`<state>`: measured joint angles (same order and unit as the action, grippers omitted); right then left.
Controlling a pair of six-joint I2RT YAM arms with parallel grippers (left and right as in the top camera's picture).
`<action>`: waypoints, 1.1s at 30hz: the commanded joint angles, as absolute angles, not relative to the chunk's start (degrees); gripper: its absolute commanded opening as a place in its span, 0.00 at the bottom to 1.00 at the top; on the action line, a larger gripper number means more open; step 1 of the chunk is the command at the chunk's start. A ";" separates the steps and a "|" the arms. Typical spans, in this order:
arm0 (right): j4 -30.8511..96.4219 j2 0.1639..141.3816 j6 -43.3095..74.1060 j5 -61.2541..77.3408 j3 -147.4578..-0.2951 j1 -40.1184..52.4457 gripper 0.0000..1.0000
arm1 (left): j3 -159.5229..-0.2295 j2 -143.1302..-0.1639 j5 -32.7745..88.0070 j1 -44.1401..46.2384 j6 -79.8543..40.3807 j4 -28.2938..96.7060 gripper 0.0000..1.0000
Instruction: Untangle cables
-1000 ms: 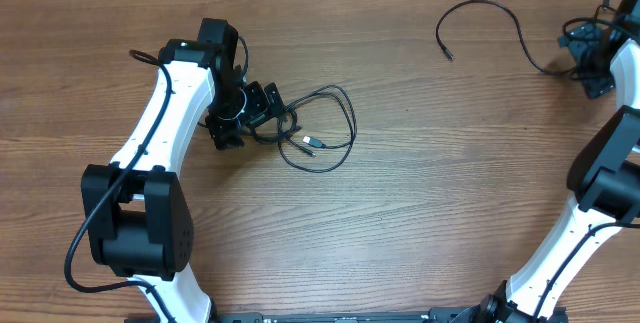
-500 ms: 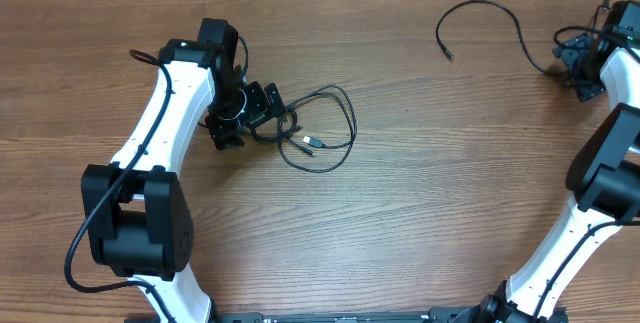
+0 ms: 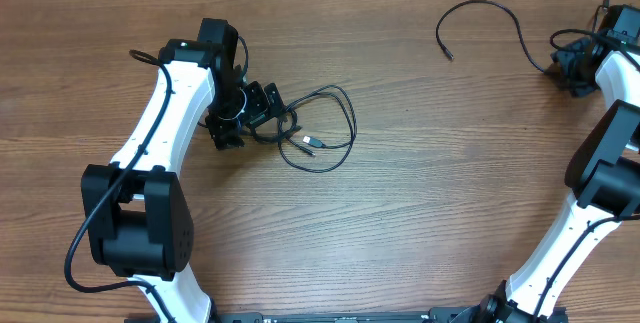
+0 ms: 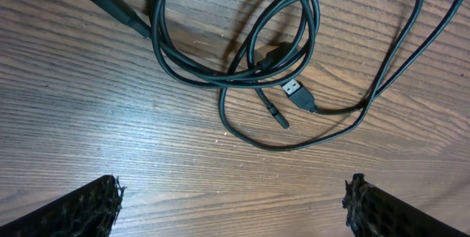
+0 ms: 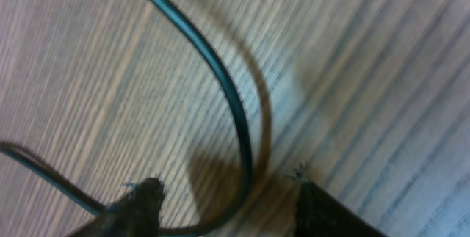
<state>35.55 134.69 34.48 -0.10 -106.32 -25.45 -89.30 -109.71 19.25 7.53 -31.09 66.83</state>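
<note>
The left gripper (image 4: 233,204) was seen from its wrist camera with its jaws spread as wide as the view allowed, one mesh-textured fingertip (image 4: 92,208) at the lower left corner of the frame and the other at the lower right. Nothing was held between them, and only bare wooden table (image 4: 88,119) lay in the gap. The tangled cables (image 4: 242,53) were spread across the upper half of that frame, just beyond the fingertips and not touched by them; several black loops were crossed over one another, and a silver-tipped USB plug (image 4: 294,89) was lying near the middle of the knot. In the overhead view this bundle was found left of centre, just right of the left gripper. The right gripper (image 5: 228,200) was placed at the upper right edge of the overhead frame. Its two fingers were shown partly apart at the bottom of the blurred wrist view, with the loose cable (image 5: 231,108) running down between them; a gap could be made out on either side, so no clamping was seen. From there that cable was curved leftward across the table's top right.
</note>
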 commanded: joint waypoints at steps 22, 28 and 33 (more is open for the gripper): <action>36.29 136.31 34.72 0.10 -106.13 -25.39 0.49 | -90.15 -109.49 18.87 7.97 -29.98 66.81 1.00; 35.16 136.86 35.66 0.12 -106.13 -25.15 0.36 | -90.15 -109.49 18.87 7.97 -29.98 66.81 1.00; 32.99 136.86 36.23 3.44 -106.13 -25.02 0.12 | -90.15 -109.49 18.87 7.94 -29.98 66.81 1.00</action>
